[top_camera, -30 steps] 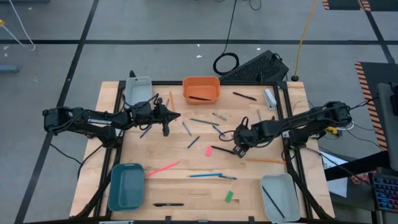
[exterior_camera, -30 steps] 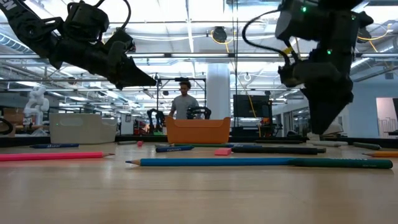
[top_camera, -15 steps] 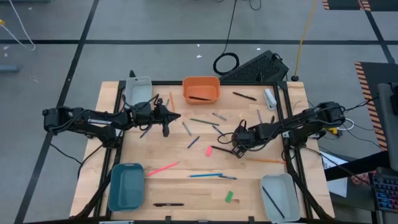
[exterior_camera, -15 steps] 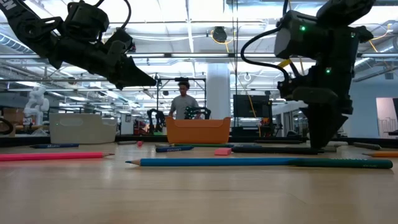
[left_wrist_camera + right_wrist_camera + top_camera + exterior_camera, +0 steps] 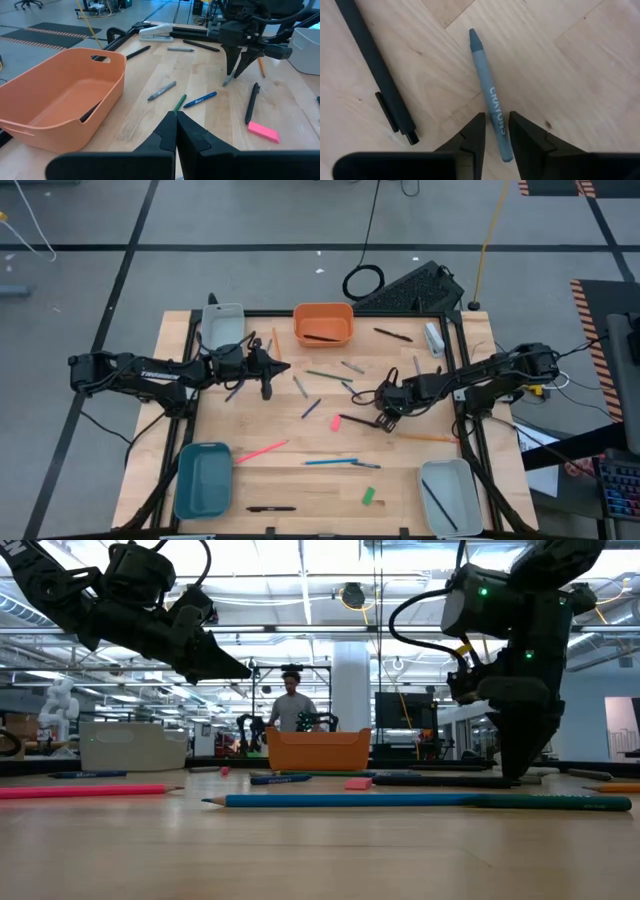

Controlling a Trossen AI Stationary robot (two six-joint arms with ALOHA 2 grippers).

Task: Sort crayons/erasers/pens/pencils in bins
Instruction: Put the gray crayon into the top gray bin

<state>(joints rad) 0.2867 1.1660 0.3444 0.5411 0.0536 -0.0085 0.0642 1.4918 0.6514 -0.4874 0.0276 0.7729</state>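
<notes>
Crayon [image 5: 491, 95] (grey-blue) lies between right pincer [image 5: 495, 131] fingers, narrowly parted, on table [image 5: 580, 75]; left pincer [image 5: 176, 131] closed, empty.

The table [image 5: 300, 480] is pale wood with light grain. The far bin [image 5: 323, 324] is orange, the near left bin [image 5: 202, 478] is teal, and the other two bins [image 5: 222, 324] are pale grey. One crayon [image 5: 490, 92] is grey-blue with white letters. A black pen [image 5: 375, 70] lies beside it. One eraser [image 5: 263, 131] is pink, the other eraser [image 5: 368, 496] is green.
</notes>
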